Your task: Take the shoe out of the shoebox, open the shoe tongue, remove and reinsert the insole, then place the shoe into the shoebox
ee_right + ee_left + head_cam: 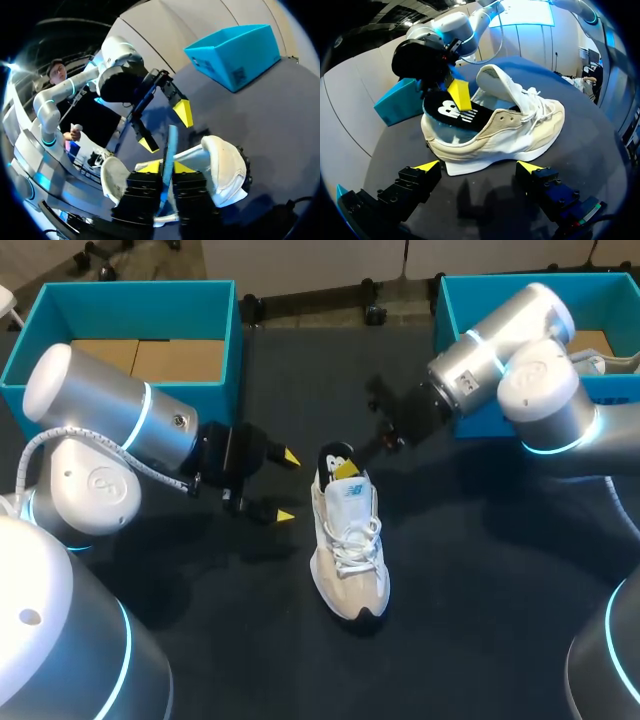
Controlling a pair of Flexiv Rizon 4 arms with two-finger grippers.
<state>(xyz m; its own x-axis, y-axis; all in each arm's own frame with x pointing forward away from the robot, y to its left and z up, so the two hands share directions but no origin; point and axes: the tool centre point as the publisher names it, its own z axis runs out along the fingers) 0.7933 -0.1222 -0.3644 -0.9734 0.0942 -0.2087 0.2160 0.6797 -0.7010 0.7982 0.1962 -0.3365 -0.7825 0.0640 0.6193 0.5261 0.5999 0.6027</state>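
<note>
The shoe [348, 540] stands on its sole in the middle of the dark table [480, 590], outside the boxes, with its toe toward me and its heel away. It is a low sneaker of beige, suede-like panels and white mesh, with a thick white sole, a black patch at the toe and white laces [352, 532]. The padded tongue [492, 80] is lifted and curves up over the laces.

My left gripper [288, 487] hangs low just beside the heel part of the shoe, with the side of the shoe ahead of it. Its fingers are spread wide and touch nothing. The left arm comes in nearly level from the left side.

The insole [447, 111] is thin and flat, black on top with white print and pale blue at its edge. It sticks out of the heel opening at a tilt. My right gripper [166, 167] pinches it from two sides at the heel end. The right arm bends at the elbow above the far right corner and slopes down to the heel.

Farther away, a bright blue open box [130, 315] with a brown cardboard floor sits at the far left, and a second blue box [470, 300] at the far right.
</note>
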